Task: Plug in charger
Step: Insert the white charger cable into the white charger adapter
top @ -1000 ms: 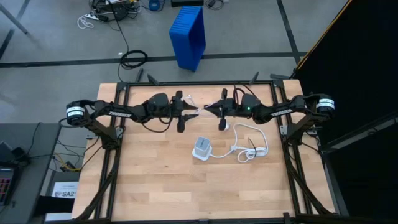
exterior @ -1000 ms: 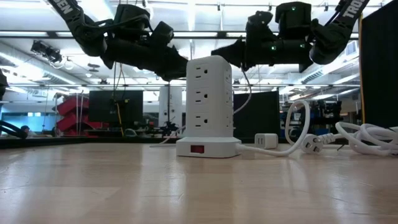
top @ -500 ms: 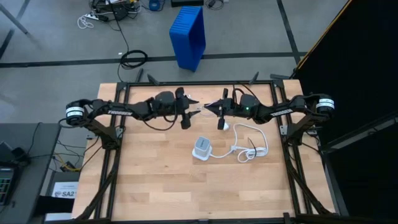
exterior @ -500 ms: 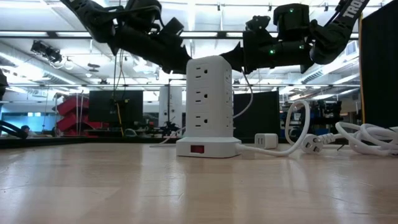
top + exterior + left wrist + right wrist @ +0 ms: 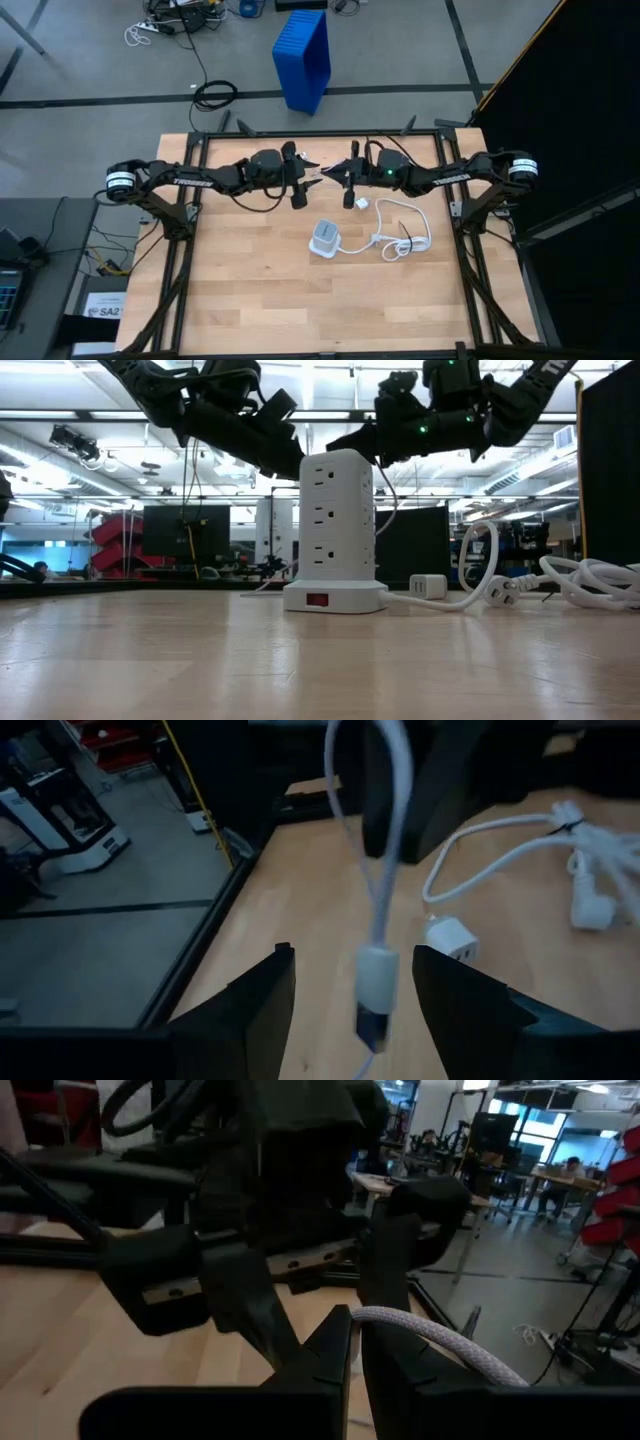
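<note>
Opening up over the last second, your left gripper [image 5: 352,958] now has its fingers well apart, and the thin white cable [image 5: 377,975] hangs loose between them with its small plug at the bottom, neither finger touching it as far as the left wrist view shows. Your right gripper [image 5: 355,1330] has meanwhile pushed in closer to the left one and is closed tight on the same cable, which arches out from its pinched tips. I read that as a hand-over: the cable now belongs to the right arm alone. Both grippers hover high over the far middle of the table [image 5: 250,290], nose to nose, so you have little room there and the left arm should back away first. Note that nothing is plugged in yet. The charger [image 5: 430,586], a small white cube, lies untouched on the table just beside the socket tower [image 5: 338,525], below and near the right gripper. The tower stands upright in the middle of the table with free sockets on the side facing the low camera. Its thick cord [image 5: 405,235] lies looped on the right side, near the charger, and could snag a low approach. A blue bin [image 5: 303,58] on the floor is no concern.
</note>
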`<action>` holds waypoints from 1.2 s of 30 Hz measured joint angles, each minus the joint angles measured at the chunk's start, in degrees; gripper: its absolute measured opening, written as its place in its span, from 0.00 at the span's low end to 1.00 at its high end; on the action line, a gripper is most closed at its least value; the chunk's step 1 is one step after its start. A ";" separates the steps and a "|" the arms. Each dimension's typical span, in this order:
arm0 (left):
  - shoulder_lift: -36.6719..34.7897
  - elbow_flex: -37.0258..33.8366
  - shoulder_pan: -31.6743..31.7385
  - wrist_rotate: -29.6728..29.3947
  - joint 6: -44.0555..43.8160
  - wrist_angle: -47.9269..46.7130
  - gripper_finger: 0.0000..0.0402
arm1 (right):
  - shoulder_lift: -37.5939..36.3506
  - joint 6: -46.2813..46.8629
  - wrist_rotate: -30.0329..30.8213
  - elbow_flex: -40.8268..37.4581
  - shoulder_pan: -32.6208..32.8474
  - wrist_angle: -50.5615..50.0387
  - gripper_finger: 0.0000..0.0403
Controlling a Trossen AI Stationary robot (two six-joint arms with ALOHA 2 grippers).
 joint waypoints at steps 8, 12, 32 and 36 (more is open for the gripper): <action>0.00 0.00 0.00 -2.39 0.21 -0.18 0.44 | 0.00 0.11 2.81 0.55 0.39 -2.24 0.00; 0.00 0.00 0.00 -2.39 0.37 0.09 0.41 | 0.02 0.46 3.10 0.55 0.37 -1.73 0.00; 0.00 0.00 0.00 -2.47 0.37 2.89 0.30 | 0.02 1.09 3.26 0.55 0.39 -2.14 0.00; 0.00 0.00 0.00 -1.88 0.35 1.88 0.23 | 0.02 1.11 3.27 0.55 0.39 -1.84 0.00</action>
